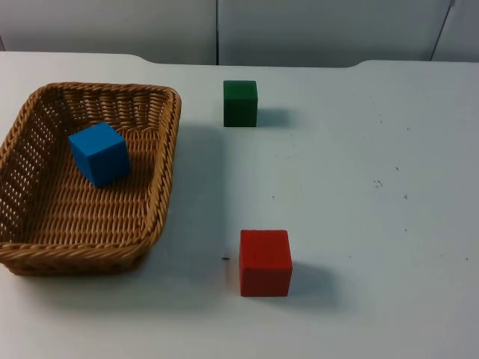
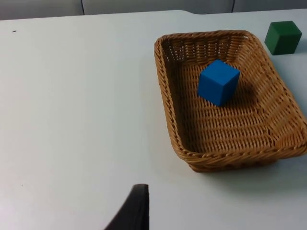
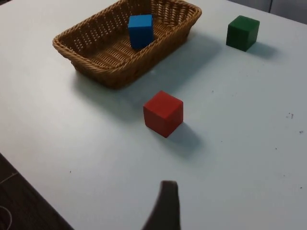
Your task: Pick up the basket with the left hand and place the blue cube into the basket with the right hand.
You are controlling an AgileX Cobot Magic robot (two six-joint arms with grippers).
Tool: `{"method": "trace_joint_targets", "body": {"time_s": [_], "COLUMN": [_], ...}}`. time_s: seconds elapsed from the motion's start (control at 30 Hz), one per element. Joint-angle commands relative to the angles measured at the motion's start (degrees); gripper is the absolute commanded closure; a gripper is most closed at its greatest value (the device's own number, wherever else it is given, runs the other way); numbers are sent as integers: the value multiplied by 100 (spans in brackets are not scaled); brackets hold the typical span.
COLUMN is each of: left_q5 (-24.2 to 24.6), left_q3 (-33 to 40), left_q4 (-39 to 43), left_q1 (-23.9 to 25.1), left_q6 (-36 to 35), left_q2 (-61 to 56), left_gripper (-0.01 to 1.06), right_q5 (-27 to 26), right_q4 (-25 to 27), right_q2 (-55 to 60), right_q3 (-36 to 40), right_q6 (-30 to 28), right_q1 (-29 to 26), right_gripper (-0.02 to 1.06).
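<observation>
The basket (image 1: 161, 161) stands on the table (image 1: 374, 224), and the blue cube (image 1: 99, 154) lies inside it, a little tilted. The green cube (image 1: 240, 103) and red cube (image 1: 266, 262) sit outside the basket, both apart from it. Of each gripper I see one fingertip (left (image 2: 132, 211), right (image 3: 163, 208)), so whether they are open I cannot tell.

- A lab-like test bench: a plain white worktop (image 1: 359, 187) ending at a grey partition wall (image 1: 299, 30).
- Coloured test blocks: a green cube (image 1: 240, 103), a red cube (image 1: 265, 262).
</observation>
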Motion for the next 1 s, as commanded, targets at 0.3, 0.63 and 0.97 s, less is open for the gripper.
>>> {"method": "trace_joint_targets", "body": {"time_s": [0.3, 0.63, 0.97], "left_q5": [-90, -90, -90], "left_q3": [18, 18, 18], "left_q4": [-66, -66, -56], "left_q1": [-23, -23, -23], "left_q6": [4, -8, -8], "left_q2": [-20, -20, -20], "left_gripper": [4, 0, 0], "right_q5": [-74, -114, -114], "right_q4": [-7, 293, 302], "right_q2": [-19, -19, -19], "right_q3": [31, 42, 42], "right_q6": [17, -606, -584], "right_q1": [19, 19, 19], "right_gripper": [31, 0, 0]}}
